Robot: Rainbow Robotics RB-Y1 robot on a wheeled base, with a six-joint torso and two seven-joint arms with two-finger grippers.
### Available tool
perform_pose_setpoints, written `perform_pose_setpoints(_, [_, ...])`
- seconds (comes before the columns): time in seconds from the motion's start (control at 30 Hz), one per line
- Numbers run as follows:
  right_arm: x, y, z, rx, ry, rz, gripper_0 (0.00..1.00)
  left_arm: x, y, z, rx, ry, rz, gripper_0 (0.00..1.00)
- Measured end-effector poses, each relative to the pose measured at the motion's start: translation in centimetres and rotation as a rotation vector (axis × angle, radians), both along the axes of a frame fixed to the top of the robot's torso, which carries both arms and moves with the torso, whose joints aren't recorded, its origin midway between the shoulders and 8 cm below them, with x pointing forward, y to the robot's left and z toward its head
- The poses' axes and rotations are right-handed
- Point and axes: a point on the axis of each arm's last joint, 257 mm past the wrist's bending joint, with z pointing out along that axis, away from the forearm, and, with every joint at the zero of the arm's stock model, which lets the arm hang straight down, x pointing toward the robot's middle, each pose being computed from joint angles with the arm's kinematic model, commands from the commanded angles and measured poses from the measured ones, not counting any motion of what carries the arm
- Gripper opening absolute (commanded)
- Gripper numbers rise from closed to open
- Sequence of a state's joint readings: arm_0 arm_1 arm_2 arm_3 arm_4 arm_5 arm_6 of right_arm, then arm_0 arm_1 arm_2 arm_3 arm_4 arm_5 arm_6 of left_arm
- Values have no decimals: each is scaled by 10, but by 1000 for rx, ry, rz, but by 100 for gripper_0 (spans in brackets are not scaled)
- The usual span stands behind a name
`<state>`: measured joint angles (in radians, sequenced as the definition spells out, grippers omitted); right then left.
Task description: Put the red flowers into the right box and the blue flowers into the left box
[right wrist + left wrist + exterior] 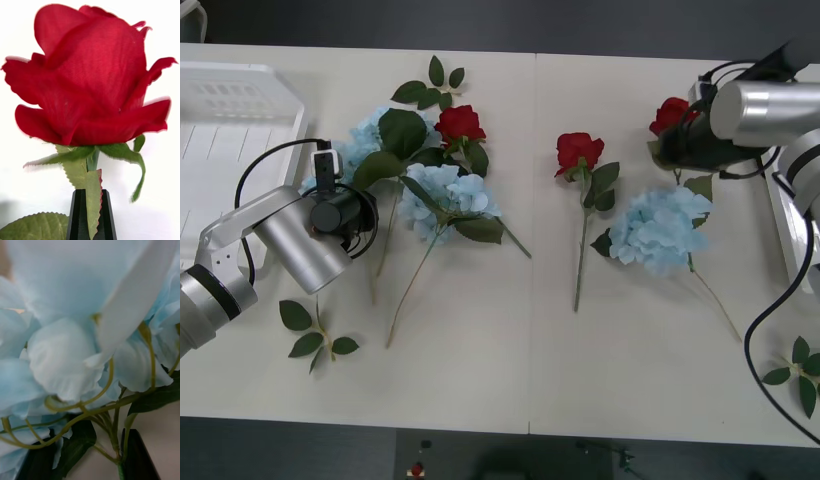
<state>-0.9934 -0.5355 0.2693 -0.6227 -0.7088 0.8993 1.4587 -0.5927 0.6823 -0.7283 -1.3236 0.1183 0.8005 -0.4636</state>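
My right gripper (680,138) hovers over the table's far right, black fingers (77,217) shut on the stem just under a red rose (90,78) (670,112). Two more red roses (460,122) (578,150) lie on the table. My left gripper (340,165) (88,444) is pushed into a blue hydrangea (360,140) (63,352), open, with a finger (138,457) on each side of its stems. Other blue hydrangeas lie at centre left (445,195) and right (660,228). The left box (285,95) stands at the far left. The right box's rim (788,235) shows at the right edge.
Bloomless leaf sprigs lie near the front left (315,335), the front right corner (800,370) and at the back (435,85). Long stems trail toward the front edge. Bare white tabletop (510,360) stretches across the front.
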Motion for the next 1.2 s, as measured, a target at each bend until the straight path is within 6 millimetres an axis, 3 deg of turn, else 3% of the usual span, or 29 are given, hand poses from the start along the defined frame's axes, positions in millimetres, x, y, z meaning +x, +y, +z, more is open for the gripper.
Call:
perform_pose_setpoints(0.17, [4,-68,80,-105,-65,-23,0,0,-1,1,-1,-1,-2,0])
perform_pose_setpoints(0.27, [-3,-127,121,-230,-102,-54,0,0,-6,3,-6,-6,-11,0])
perform_pose_setpoints(0.33, [-15,-171,138,-325,-103,-75,0,1,-13,7,-15,-12,-23,0])
perform_pose_setpoints(0.47, [-51,-254,152,-481,-49,-130,0,-5,-34,22,-43,-14,-50,0])
perform_pose_setpoints(0.57, [-78,-300,160,-530,-12,-182,0,-13,-48,50,-34,-32,-82,0])
perform_pose_setpoints(0.73, [-94,-344,170,-507,-53,-264,0,-28,-55,97,14,-81,-126,0])
perform_pose_setpoints(0.9, [-103,-368,169,-487,-71,-325,0,-23,-31,147,120,-187,-115,0])
perform_pose_setpoints(0.93, [-104,-369,169,-487,-68,-329,7,-20,-23,159,152,-217,-109,0])
perform_pose_setpoints(0.97, [-104,-370,168,-486,-68,-330,22,-17,-14,170,186,-248,-101,0])
perform_pose_setpoints(1.0, [-104,-370,168,-485,-68,-330,88,-14,-4,182,220,-278,-89,0])
perform_pose_setpoints(1.03, [-104,-369,168,-481,-69,-330,100,-11,8,194,254,-308,-73,0])
perform_pose_setpoints(1.13, [-102,-365,166,-463,-72,-329,100,-3,50,223,325,-366,4,0])
perform_pose_setpoints(1.2, [-100,-363,167,-462,-77,-324,100,3,81,232,348,-368,47,0])
